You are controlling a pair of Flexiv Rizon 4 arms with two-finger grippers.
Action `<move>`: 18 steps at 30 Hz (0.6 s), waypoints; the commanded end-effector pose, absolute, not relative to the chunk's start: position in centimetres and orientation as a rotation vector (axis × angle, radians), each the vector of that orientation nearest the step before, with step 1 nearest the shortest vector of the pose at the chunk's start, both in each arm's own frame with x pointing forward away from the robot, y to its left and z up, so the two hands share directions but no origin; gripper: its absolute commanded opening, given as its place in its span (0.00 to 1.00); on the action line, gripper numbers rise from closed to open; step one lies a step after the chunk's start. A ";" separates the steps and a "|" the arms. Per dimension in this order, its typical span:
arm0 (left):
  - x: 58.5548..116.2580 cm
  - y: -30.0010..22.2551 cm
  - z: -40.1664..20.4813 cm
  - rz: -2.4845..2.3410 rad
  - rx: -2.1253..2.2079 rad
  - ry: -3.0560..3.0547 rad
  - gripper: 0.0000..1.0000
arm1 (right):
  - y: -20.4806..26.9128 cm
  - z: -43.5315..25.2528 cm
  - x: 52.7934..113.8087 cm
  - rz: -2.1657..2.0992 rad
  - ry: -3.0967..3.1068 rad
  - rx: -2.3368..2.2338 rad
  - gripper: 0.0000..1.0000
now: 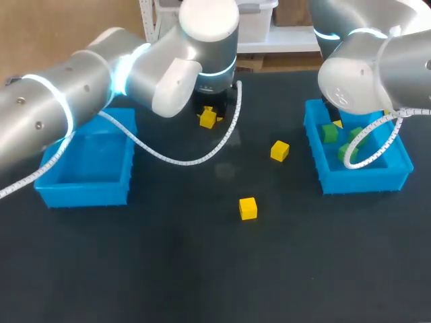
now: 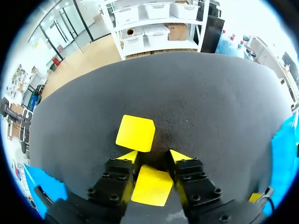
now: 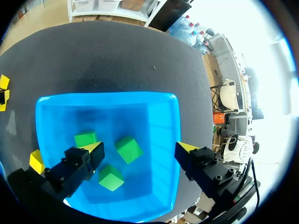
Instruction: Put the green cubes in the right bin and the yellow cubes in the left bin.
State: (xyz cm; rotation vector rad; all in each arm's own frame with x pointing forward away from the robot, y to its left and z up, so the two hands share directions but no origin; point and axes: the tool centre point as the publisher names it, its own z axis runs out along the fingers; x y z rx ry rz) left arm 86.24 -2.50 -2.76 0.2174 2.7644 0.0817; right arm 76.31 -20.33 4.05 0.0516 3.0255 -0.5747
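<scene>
Your left hand (image 1: 210, 113) sits at the far middle of the desk (image 1: 168, 269) in the head view, mostly hidden under its own wrist. A yellow cube (image 1: 207, 119) shows just beneath it, though you cannot tell from here whether that one is held. A middle yellow cube (image 1: 279, 150) lies loose near the right bin (image 1: 363, 180). A front yellow cube (image 1: 248, 208) lies well apart from both bins. The left bin (image 1: 84, 192) stands under your left arm. Your right arm hangs over the right bin, where green cubes (image 1: 328, 132) show. A white coiled cable (image 1: 182, 160) droops from the left arm low over the desk.

In the left wrist view, the hand is clenched on a held yellow cube (image 2: 150, 185), which sits deep between the fingers, behind the yellow tips. A neighbour yellow cube (image 2: 135, 133) rests on the desk just ahead of the tips, close to touching one of them.

In the right wrist view, your right hand (image 3: 141, 149) is released and holds nothing, fingers spread wide above the right bin. Three green cubes (image 3: 111, 178) lie inside the bin.

Two risks stand out. The neighbour cube is so close that a tilted or sideways lift could knock it away. The drooping cable could also sweep across the loose cubes as the arm swings to the left bin.
</scene>
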 end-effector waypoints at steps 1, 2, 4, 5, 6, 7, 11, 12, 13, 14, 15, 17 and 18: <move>87.1 -2.3 -3.5 0.069 0.225 2.758 0.00 | -20.4 4.1 76.2 -0.571 3.023 0.050 1.00; 87.1 -2.4 -3.2 0.066 0.230 2.752 0.00 | -20.4 4.1 76.2 -0.571 3.023 0.050 1.00; 87.1 -2.3 -2.4 0.063 0.237 2.743 0.00 | -20.4 4.1 76.2 -0.571 3.023 0.050 1.00; 87.1 -2.3 -2.0 0.058 0.246 2.734 0.00 | -20.4 4.1 76.2 -0.571 3.023 0.050 1.00; 87.2 -2.2 -1.6 0.054 0.245 2.730 0.00 | -20.4 4.1 76.2 -0.571 3.023 0.050 1.00; 87.2 -2.1 -1.3 0.050 0.245 2.724 0.00 | -20.4 4.1 76.2 -0.571 3.023 0.050 1.00; 87.1 -1.7 0.0 0.046 0.264 2.708 0.00 | -20.4 4.1 76.2 -0.571 3.023 0.050 1.00; 87.0 -1.6 0.3 0.047 0.271 2.701 0.00 | -20.4 4.1 76.2 -0.571 3.023 0.050 1.00; 87.0 -1.5 0.7 0.045 0.270 2.697 0.00 | -20.4 4.1 76.2 -0.571 3.023 0.050 1.00; 86.9 -1.4 1.0 0.042 0.271 2.691 0.00 | -20.4 4.1 76.2 -0.571 3.023 0.050 1.00; 86.8 -1.2 1.4 0.043 0.270 2.686 0.00 | -20.4 4.1 76.2 -0.571 3.023 0.050 1.00; 86.7 -0.8 2.1 0.047 0.258 2.674 0.00 | -20.4 4.1 76.2 -0.571 3.023 0.050 1.00; 86.5 -0.6 2.6 0.052 0.254 2.669 0.00 | -20.4 4.1 76.2 -0.571 3.023 0.050 1.00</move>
